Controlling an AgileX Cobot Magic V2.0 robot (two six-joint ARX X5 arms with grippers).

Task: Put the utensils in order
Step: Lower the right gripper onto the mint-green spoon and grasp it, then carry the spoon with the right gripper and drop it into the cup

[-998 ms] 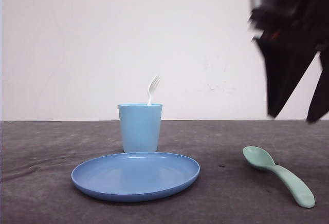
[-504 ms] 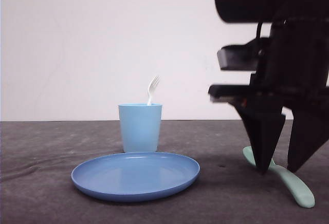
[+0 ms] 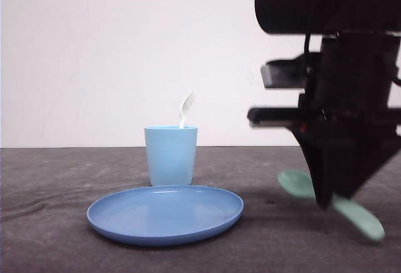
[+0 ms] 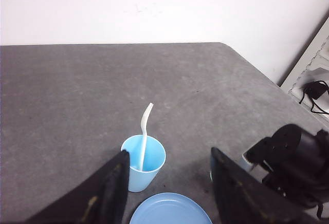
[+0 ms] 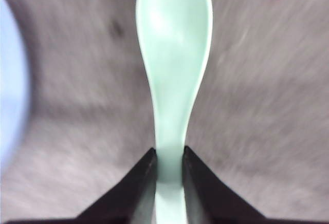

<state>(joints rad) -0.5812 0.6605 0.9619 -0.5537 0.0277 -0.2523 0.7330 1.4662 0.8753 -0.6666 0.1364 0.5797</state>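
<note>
The mint-green spoon (image 5: 174,75) sits pinched at the neck of its handle between the two fingers of the right gripper (image 5: 169,165), its bowl reaching out ahead of the fingertips. From the front, the bowl end of the spoon (image 3: 297,184) shows on one side of the gripper (image 3: 330,199) and the handle end on the other. Whether the spoon touches the grey table (image 3: 50,223) I cannot tell.

Off toward the robot's left of that gripper lies the blue plate (image 3: 165,213), and just behind the plate stands the light blue cup (image 3: 170,155) with the white fork (image 3: 187,107) standing in it, tines up and leaning on the rim.

The left gripper (image 4: 167,183) hovers well short of the cup (image 4: 143,162) and fork (image 4: 144,136), fingers spread wide with nothing between them.
</note>
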